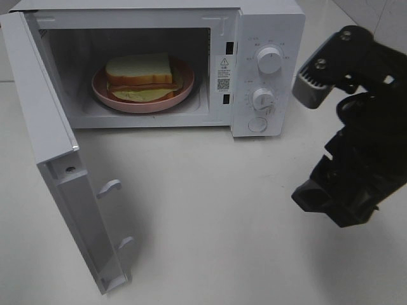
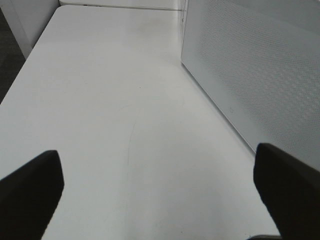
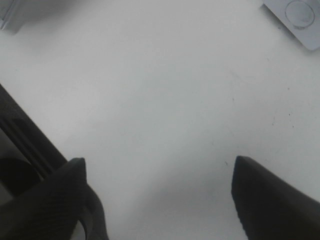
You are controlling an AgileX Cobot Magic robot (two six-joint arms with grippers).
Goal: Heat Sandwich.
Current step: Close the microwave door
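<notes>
The sandwich (image 1: 140, 71), white bread over reddish meat and a pale green layer, lies on a round pink plate (image 1: 105, 94) inside the white microwave (image 1: 270, 25). Its door (image 1: 57, 159) stands swung wide open to the left. My right gripper (image 1: 334, 200) hangs to the right of the microwave, above the table and well away from the sandwich. In the right wrist view the right gripper (image 3: 157, 165) is open over bare table. In the left wrist view my left gripper (image 2: 157, 152) is open and empty over the table. The left arm is out of the exterior high view.
Two knobs (image 1: 269, 60) (image 1: 262, 98) and a round button (image 1: 257, 124) sit on the microwave's right panel. A white dotted panel (image 2: 260, 75) stands close beside the left gripper. The white table (image 1: 210, 216) stretches in front of the microwave.
</notes>
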